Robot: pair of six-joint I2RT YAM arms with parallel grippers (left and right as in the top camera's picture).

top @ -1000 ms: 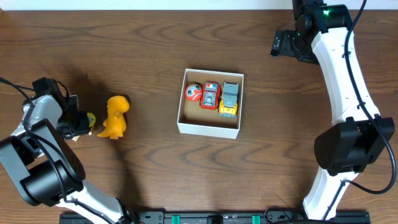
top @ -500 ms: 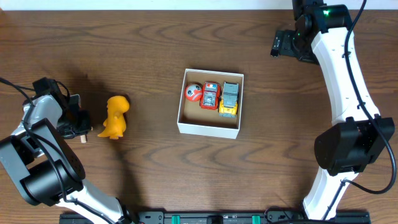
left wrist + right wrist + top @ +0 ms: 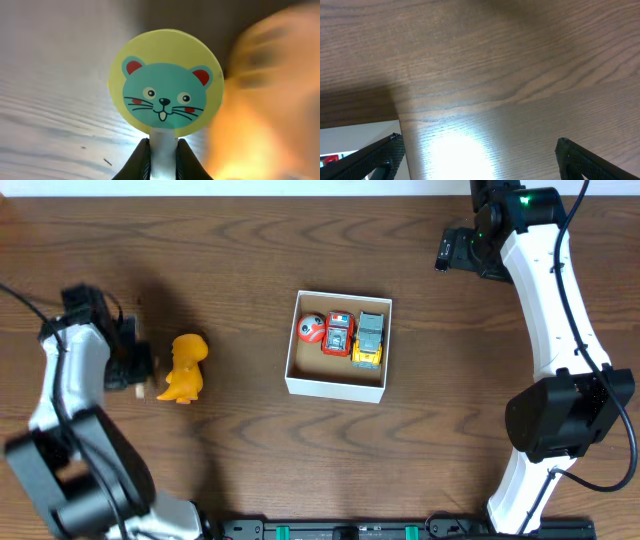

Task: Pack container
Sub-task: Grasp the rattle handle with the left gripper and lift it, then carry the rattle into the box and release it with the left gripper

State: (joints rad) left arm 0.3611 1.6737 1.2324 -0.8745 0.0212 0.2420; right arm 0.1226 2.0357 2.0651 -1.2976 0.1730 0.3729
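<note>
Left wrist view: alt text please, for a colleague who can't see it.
A round yellow disc printed with a teal whiskered animal face fills the centre, its pale stick pinched between the shut jaws at the bottom edge. A blurred orange shape sits at the right, with the wooden table behind.

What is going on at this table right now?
The robot is packing small toys into the container, a white box in the middle of the table. It already holds a red ball, a red car and a yellow car. The left gripper has its fingers shut on the stem of a round yellow mouse-face toy, beside an orange dinosaur. The right gripper is open and holds nothing.
</note>
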